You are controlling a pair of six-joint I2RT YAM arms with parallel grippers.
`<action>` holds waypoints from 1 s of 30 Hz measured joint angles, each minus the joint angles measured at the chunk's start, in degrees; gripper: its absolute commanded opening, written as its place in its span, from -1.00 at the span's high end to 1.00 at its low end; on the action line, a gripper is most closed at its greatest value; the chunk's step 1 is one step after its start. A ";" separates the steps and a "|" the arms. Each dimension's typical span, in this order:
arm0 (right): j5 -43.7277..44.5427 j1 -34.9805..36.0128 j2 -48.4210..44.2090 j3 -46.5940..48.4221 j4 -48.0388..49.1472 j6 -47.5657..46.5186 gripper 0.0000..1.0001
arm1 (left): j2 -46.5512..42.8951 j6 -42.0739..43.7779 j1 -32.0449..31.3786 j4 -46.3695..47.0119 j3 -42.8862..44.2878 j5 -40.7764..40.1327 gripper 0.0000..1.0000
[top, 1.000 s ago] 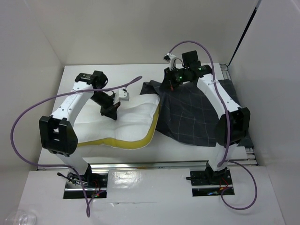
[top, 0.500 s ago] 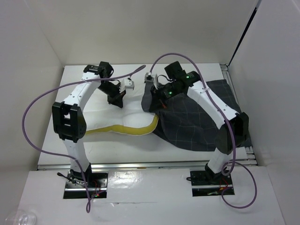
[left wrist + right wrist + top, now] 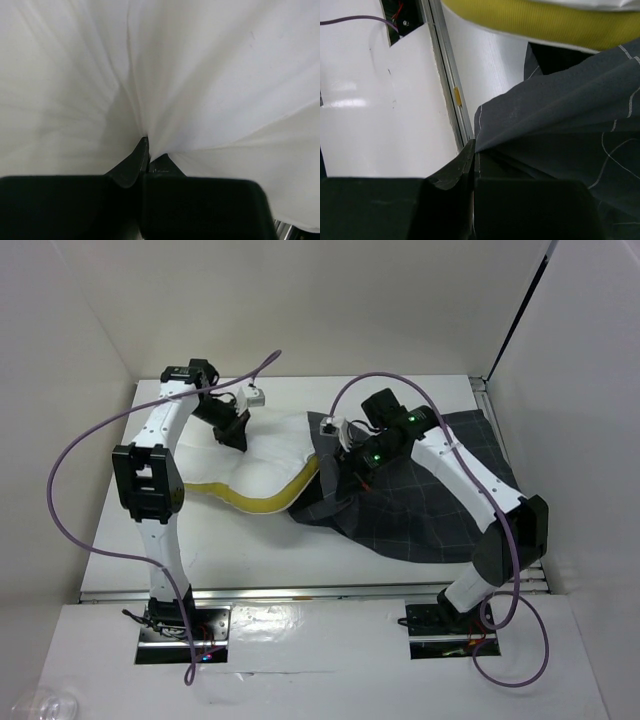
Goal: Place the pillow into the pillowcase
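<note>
At the table's (image 3: 215,545) middle, the right tool (image 3: 474,150) has dragged its clamped pillowcase (image 3: 430,515) against the left tool's (image 3: 150,152) pinched pillow (image 3: 268,455), so insertion looks to be starting.

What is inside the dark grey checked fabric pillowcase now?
The soft white padded pillow with a yellow band lies mostly outside. Its right corner meets the edge of the dark grey checked pillowcase, which the right gripper pinches. The fabric hides anything deeper inside.

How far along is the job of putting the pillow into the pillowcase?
Done: the left gripper is shut on a pinch of the pillow, and the right gripper on the pillowcase edge. In hand: that edge is held beside the pillow's yellow-banded end. Left: the whole visible pillow lies outside the pillowcase.
</note>
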 measured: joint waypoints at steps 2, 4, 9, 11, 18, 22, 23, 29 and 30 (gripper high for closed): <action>-0.17 0.17 -0.07 0.09 -0.44 -0.11 1.00 | 0.57 -1.44 0.72 0.07 0.20 0.00 1.00; -0.17 0.68 0.24 0.57 -1.01 -0.11 1.00 | 0.83 -3.04 0.81 0.44 0.22 0.00 1.00; -1.29 3.02 2.67 4.52 -1.66 -0.57 1.00 | 1.07 -7.08 0.24 1.64 0.59 0.28 1.00; -1.90 3.76 4.37 6.23 -1.97 -1.01 1.00 | 1.14 -9.20 0.07 2.56 0.63 0.33 1.00; -2.80 4.87 10.14 11.69 -2.45 -2.14 1.00 | 1.40 -17.70 -0.96 7.30 0.68 -2.08 1.00; -2.97 4.87 13.20 15.65 -2.51 -2.51 1.00 | 1.40 -22.80 -3.13 11.02 0.52 -5.44 1.00; -2.99 4.87 13.94 16.76 -2.51 -2.49 1.00 | 1.40 -24.00 -3.65 12.04 0.35 -6.01 1.00; -3.04 4.87 17.20 22.18 -2.29 -1.68 1.00 | 1.40 -30.86 -6.82 19.41 -2.62 -10.21 1.00; -3.08 4.87 17.44 22.62 -2.27 -1.31 1.00 | 1.40 -31.87 -7.08 20.48 -3.10 -11.06 1.00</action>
